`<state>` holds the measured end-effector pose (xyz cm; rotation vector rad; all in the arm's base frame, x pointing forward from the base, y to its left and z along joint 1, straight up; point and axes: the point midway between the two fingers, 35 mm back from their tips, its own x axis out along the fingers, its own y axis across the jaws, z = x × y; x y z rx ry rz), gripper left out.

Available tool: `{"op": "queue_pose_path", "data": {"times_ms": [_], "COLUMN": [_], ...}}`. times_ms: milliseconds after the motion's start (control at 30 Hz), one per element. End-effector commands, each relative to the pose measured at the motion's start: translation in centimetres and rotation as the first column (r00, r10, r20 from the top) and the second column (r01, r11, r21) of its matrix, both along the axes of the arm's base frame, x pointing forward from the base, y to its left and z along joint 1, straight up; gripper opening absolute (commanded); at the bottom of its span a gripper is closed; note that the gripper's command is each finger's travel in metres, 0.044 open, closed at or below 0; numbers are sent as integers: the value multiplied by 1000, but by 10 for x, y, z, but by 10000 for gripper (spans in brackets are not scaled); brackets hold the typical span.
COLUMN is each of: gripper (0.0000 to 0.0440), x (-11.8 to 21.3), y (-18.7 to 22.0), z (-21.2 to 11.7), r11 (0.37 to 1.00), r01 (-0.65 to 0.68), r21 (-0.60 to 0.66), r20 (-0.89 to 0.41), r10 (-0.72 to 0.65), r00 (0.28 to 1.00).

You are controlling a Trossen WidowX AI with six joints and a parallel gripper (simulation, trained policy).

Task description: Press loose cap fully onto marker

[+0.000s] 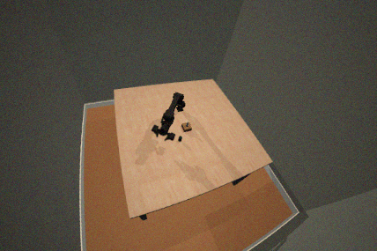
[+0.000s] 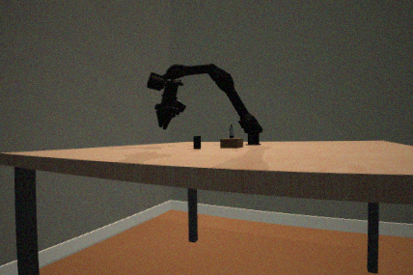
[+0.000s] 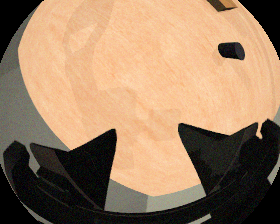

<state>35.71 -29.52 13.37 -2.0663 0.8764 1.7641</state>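
The cap point(image 1: 180, 138) point(image 2: 197, 142) point(image 3: 231, 51) is a small black cylinder standing on the table, apart from the holder. The brown holder block point(image 1: 187, 128) point(image 2: 232, 143) sits between the cap and the arm's base in the exterior view; only its edge point(image 3: 222, 5) shows at the top of the wrist view. The marker point(image 2: 231, 131) stands upright in it, its tip uncovered. My gripper point(image 2: 164, 127) point(image 3: 147, 127) is open and empty, pointing down above the table. In the exterior view it hangs higher than the cap and to its left; in the wrist view the cap lies up and right of the fingertips.
The wooden table point(image 1: 238, 148) point(image 2: 314, 157) bears the arm's base point(image 2: 253, 138), which stands behind and right of the holder block in the exterior view. The arm arches over the table. Shadows of the arm fall on the table top.
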Motion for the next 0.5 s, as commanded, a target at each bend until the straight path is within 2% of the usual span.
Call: {"op": "queue_pose_path", "data": {"times_ms": [0, 467], "gripper": [308, 305], "x": [6, 22], "y": [11, 53], "z": [-3, -7], "r11": [999, 988], "r01": [-20, -105], "r21": [28, 111], "r20": [-7, -20], "r10": [20, 108], "r00": [1000, 994]}}
